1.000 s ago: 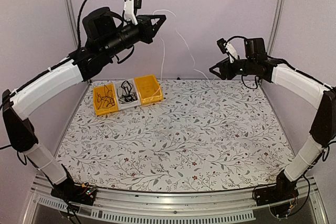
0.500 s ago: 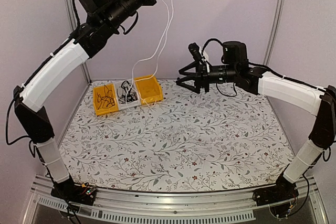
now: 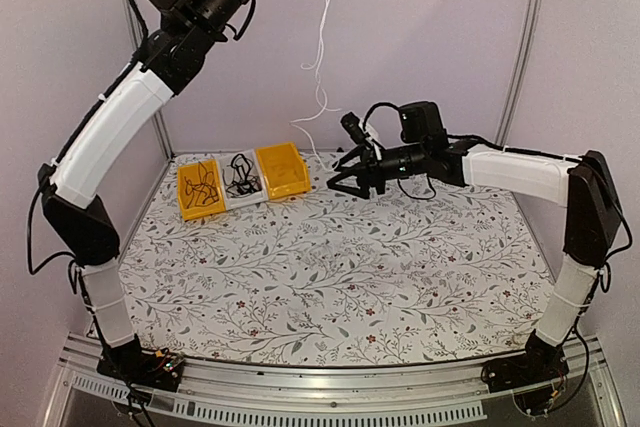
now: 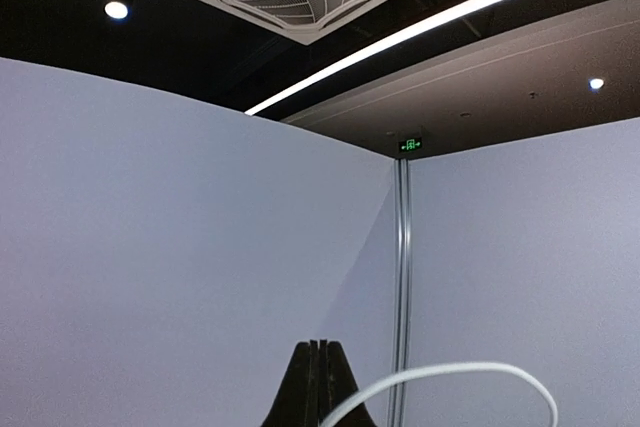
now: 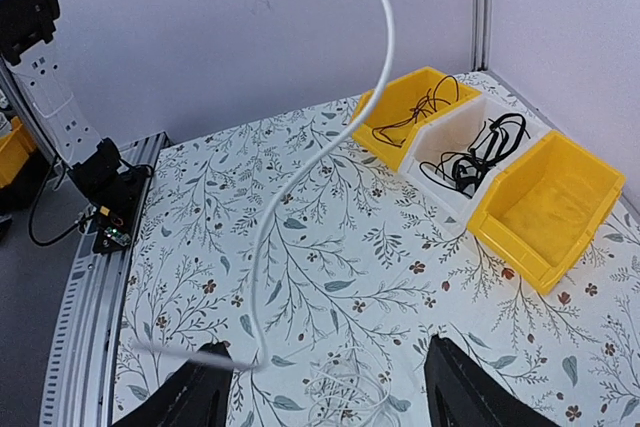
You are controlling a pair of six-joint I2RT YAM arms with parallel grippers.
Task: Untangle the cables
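A white cable (image 3: pixel 322 57) hangs from my left gripper (image 4: pixel 320 344), which is raised above the top edge of the overhead view and is shut on it. The cable (image 5: pixel 300 157) hangs down to my right gripper, above the flowered table (image 3: pixel 400 277). My right gripper (image 3: pixel 347 183) hovers low over the table, just right of the bins. It is open (image 5: pixel 328 347), with the cable passing close to its left finger (image 5: pixel 195 392) and nothing gripped. Black cables (image 3: pixel 202 185) lie in a yellow bin and more black cables (image 3: pixel 240 179) in a white bin.
Three bins stand in a row at the back left: a yellow bin (image 3: pixel 184 209), a white bin (image 3: pixel 246 201) and a yellow bin (image 3: pixel 282 169) with nothing in it. Walls with metal posts (image 3: pixel 524 47) surround the table. A rail with electronics (image 5: pixel 105 209) runs along the near edge.
My left arm has lifted higher, drawing the white cable up. The right arm has swung left and down toward the table by the bins, and its jaws have spread wider.
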